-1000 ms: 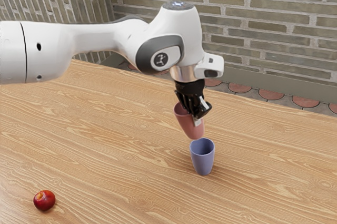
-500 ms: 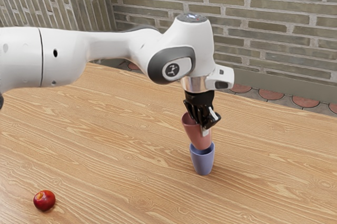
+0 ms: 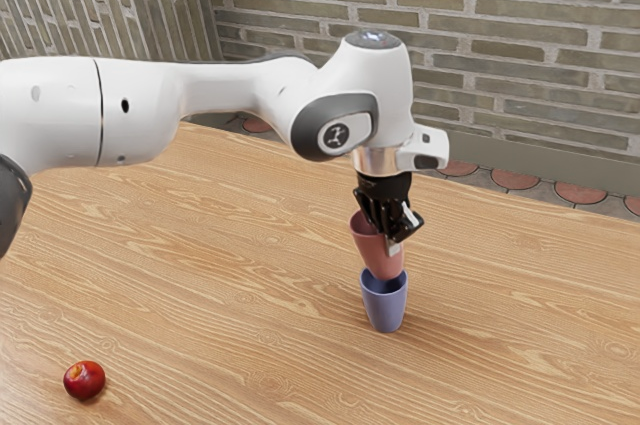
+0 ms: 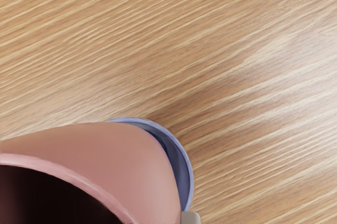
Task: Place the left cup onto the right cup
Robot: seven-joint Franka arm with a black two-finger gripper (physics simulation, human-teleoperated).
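Closest to the camera in the exterior view there's a little red apple (image 3: 84,380) sitting by itself on the wooden table (image 3: 200,275), down toward the exterior view's left and well apart from everything else.

Further back, around the middle of the table, the blue cup (image 3: 384,307) stands upright. The pink cup (image 3: 372,250) has its bottom end down inside the blue one's mouth, so it's nested in, but it isn't straight: its open top leans toward the exterior view's left. The wrist view shows the same thing, with the pink wall right under the hand and a sliver of blue rim peeking out from behind it, wood grain all around.

The black gripper (image 3: 392,230) comes straight down from above and has its fingers pinched on the pink cup's wall at the rim, on the side facing the exterior view's right. So it's clamped on the cup, not spread.

Behind that, the white arm (image 3: 200,110) stretches in from the exterior view's left. Farthest back there's a brick wall (image 3: 500,25) with some round paving tiles (image 3: 515,179) at its foot.
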